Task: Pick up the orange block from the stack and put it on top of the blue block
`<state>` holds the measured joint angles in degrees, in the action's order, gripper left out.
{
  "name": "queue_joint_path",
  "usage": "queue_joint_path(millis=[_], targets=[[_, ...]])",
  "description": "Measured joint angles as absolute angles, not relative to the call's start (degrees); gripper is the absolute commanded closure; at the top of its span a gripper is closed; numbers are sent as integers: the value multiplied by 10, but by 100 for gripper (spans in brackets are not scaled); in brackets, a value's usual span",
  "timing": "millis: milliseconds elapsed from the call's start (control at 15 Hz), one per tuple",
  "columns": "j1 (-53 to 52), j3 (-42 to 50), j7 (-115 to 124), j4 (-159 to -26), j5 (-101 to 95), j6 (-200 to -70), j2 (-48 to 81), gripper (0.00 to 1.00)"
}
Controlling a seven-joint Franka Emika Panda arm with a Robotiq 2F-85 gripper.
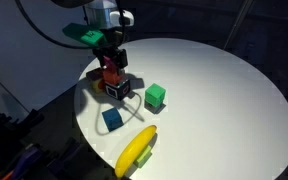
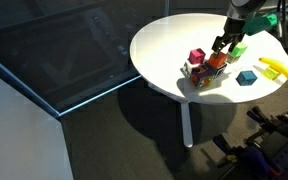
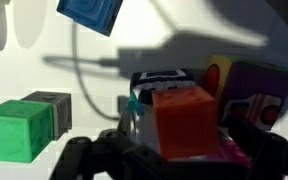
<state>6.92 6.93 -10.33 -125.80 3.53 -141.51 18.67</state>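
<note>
1. In an exterior view the gripper (image 1: 112,62) hangs just over the stack (image 1: 115,84) at the far left of the table (image 1: 224,90); the blue block (image 1: 112,119) lies nearer, the green cube (image 1: 156,95) to the right, the banana (image 1: 136,150) at the near edge
2. In an exterior view the orange block (image 2: 216,63) sits on the stack's right side under the gripper (image 2: 224,46), with the magenta cube (image 2: 196,56) on the left
3. In the wrist view the jaws are spread wide and hold nothing; the orange block (image 3: 184,120) lies between them, apart from both, with a patterned cube (image 3: 256,90) just to its right
</note>
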Motion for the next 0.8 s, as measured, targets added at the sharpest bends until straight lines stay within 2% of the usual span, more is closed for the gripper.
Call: queue_joint_path(millis=[800], targets=[[67, 65, -93, -1247, 25, -1439, 212, 0]])
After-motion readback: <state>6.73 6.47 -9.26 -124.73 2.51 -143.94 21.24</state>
